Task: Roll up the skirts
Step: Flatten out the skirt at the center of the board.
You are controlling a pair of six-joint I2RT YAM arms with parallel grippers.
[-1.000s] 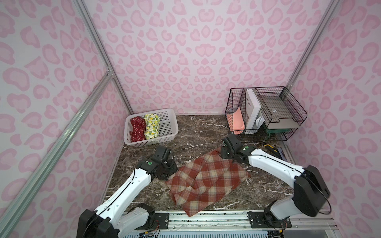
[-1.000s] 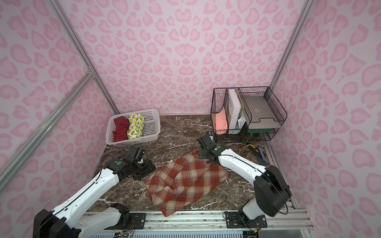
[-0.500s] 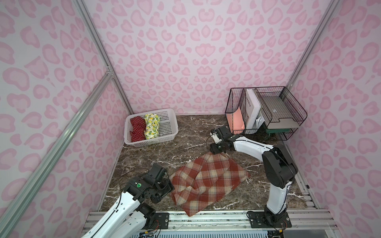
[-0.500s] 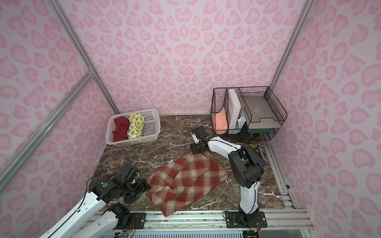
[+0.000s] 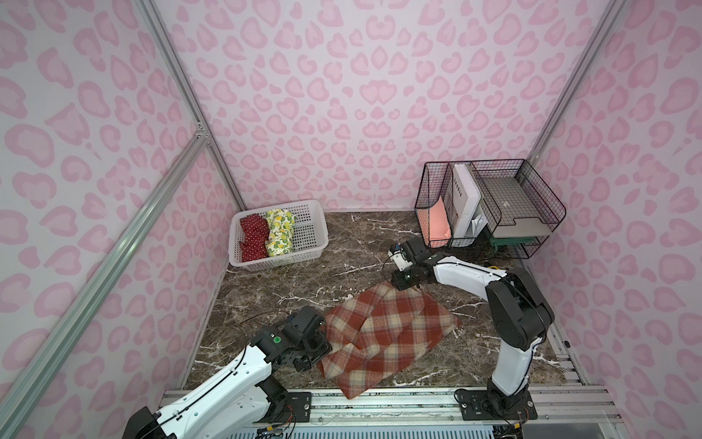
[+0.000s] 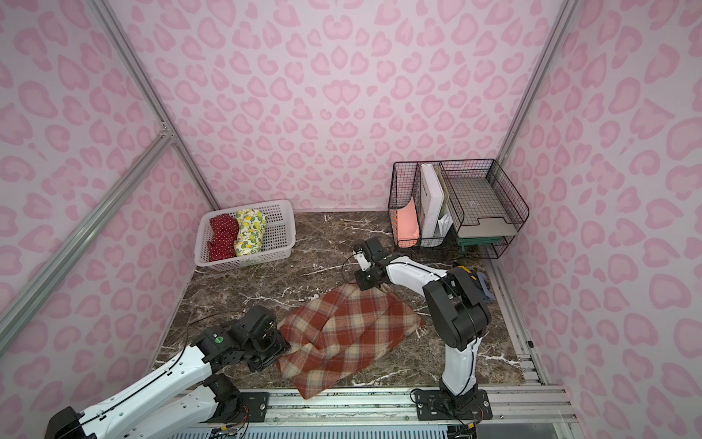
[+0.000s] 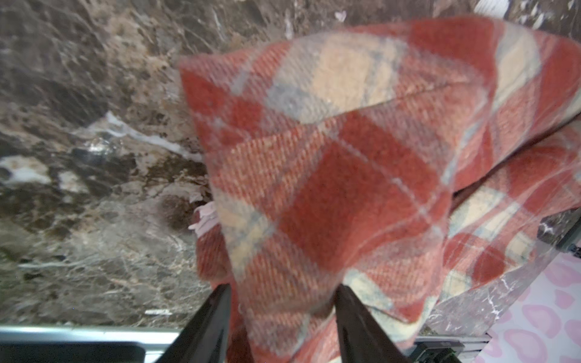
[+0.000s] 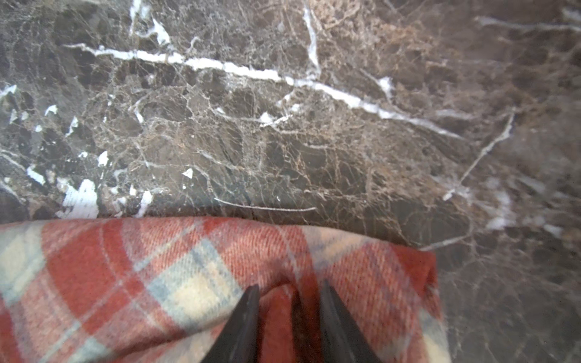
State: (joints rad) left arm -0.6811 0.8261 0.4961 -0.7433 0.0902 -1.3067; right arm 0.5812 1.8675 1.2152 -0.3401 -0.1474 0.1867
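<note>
The rust-orange and cream plaid skirt lies folded on the marble table near the front edge. At its left edge, my left gripper has a thick fold of the plaid filling the gap between its fingers. My right gripper pinches a ridge of cloth at the skirt's far corner. The red polka-dot skirt and the lemon-print skirt sit rolled side by side in the white basket.
A black wire desk rack with papers and trays stands at the back right, just behind the right arm. Pink patterned walls close in three sides. A metal rail runs along the table's front edge.
My left gripper has come in to the skirt's left edge and my right gripper has settled on its far corner. Both pairs of jaws have narrowed onto the cloth.
</note>
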